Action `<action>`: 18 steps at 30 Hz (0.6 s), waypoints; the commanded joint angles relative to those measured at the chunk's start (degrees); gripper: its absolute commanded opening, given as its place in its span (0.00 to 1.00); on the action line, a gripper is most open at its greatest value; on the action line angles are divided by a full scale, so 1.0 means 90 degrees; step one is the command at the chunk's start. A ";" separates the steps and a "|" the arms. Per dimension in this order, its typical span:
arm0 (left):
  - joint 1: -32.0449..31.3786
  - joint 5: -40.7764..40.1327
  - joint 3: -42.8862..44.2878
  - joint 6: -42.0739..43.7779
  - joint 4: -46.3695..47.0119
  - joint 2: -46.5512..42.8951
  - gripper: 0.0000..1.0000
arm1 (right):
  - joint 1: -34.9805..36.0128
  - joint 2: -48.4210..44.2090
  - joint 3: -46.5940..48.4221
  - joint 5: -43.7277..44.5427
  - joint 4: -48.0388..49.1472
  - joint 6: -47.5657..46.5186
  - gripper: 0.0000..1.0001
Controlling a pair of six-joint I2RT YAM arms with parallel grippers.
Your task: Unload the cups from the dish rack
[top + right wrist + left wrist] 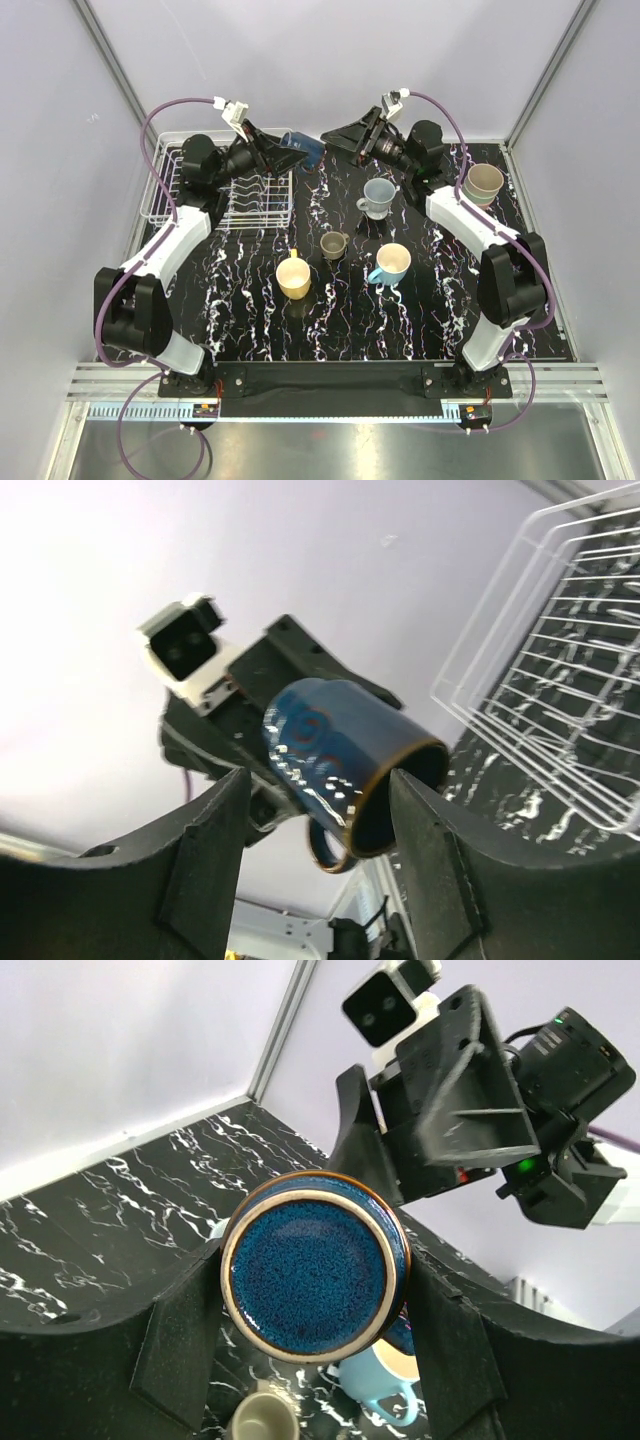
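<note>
The navy mug (303, 150) lies sideways at upper centre, base clamped in the left pincer (312, 1278), mouth pointing right. The right pincer (318, 785) approaches its rim, still open and not yet gripping.

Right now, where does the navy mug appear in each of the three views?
Top external: the navy mug is raised at upper centre.
Left wrist: centre, its round base facing the camera.
Right wrist: centre, lying sideways, mouth toward the lower right.
Shared landmark: the black marbled table.
</note>
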 commanded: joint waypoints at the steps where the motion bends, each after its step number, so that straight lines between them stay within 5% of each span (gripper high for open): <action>1: -0.0043 -0.0058 0.0004 -0.0411 0.0973 -0.0314 0.00 | 0.0019 -0.0023 -0.0076 -0.0359 0.1219 0.0614 0.64; 14: -0.0179 -0.0058 -0.0162 -0.0783 0.1560 -0.0148 0.00 | 0.0136 0.0065 -0.0233 -0.0554 0.1541 0.0937 0.61; 18: -0.0199 -0.0019 -0.0249 -0.0783 0.1550 -0.0168 0.00 | 0.0234 0.0133 -0.0233 -0.0613 0.1852 0.1102 0.48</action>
